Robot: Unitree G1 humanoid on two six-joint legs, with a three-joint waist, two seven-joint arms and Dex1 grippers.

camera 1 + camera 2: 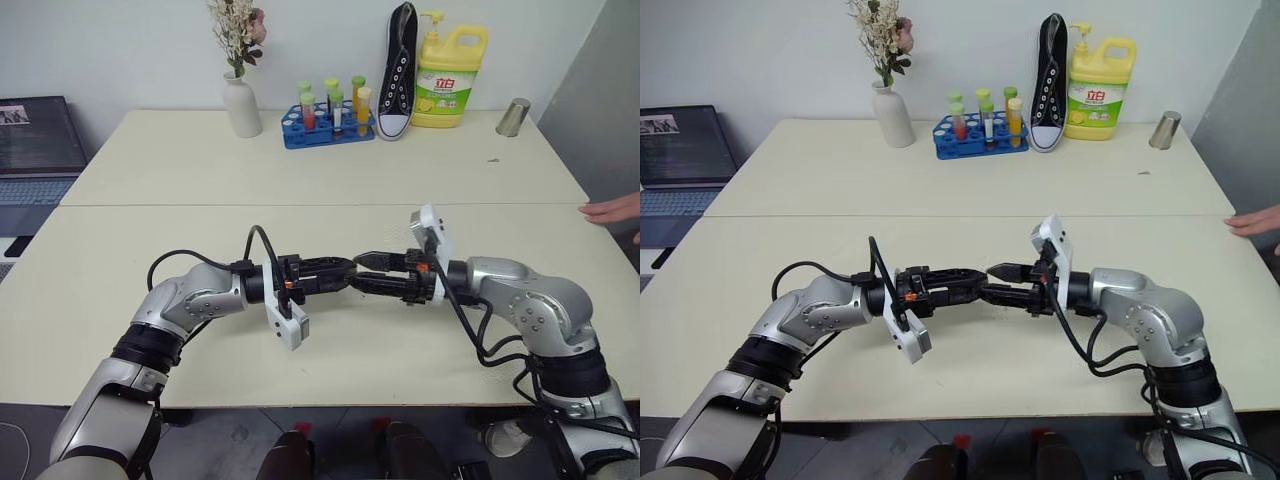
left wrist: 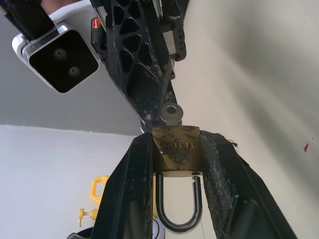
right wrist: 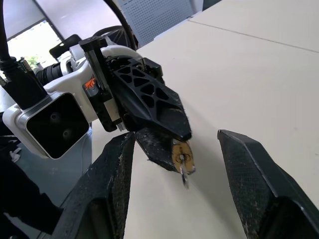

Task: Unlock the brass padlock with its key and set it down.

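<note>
Above the counter (image 1: pixel 150 180), your left end effector (image 2: pixel 174 164) clamps the padlock (image 2: pixel 176 152), key (image 2: pixel 171 113) outward; your right end effector (image 3: pixel 172 164) stands apart around it, shackle (image 2: pixel 178 206) seemingly sprung.

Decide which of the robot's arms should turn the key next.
Right, probably: the right gripper stands open around the key, while the left gripper is shut on the padlock.

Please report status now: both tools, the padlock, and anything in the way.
Left tool shut on brass padlock, shackle popped open. Right tool open, fingers either side of the key in the lock. A person's hand rests on the table edge.
</note>
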